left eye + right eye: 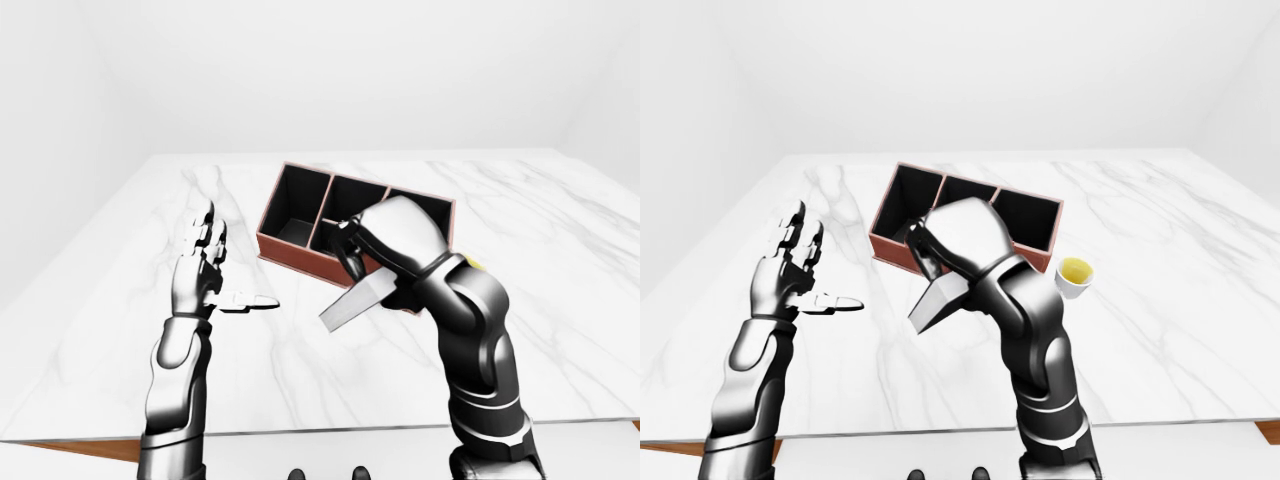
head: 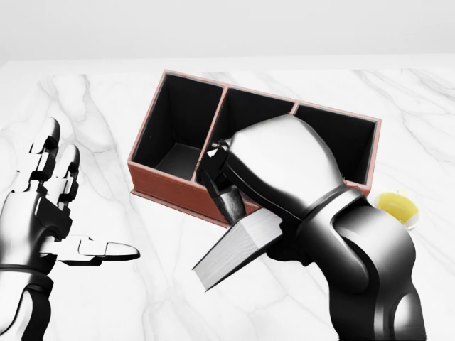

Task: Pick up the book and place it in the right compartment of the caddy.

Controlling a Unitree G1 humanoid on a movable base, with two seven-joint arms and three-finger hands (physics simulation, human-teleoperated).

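Your right hand is clamped round the book, holding it clear of the table and tilted, low corner pointing down-left in the head view. It hangs over the near wall of the caddy, covering the middle sections; the right compartment shows just beyond. Your left hand waits well to the left, fingers spread, holding nothing. A cup stands right of the caddy.

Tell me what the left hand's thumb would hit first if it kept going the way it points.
Probably the book held up in the right hand: the left hand points its thumb toward the head view's right, at the book's lower corner. Depth is unclear, so it might pass underneath.
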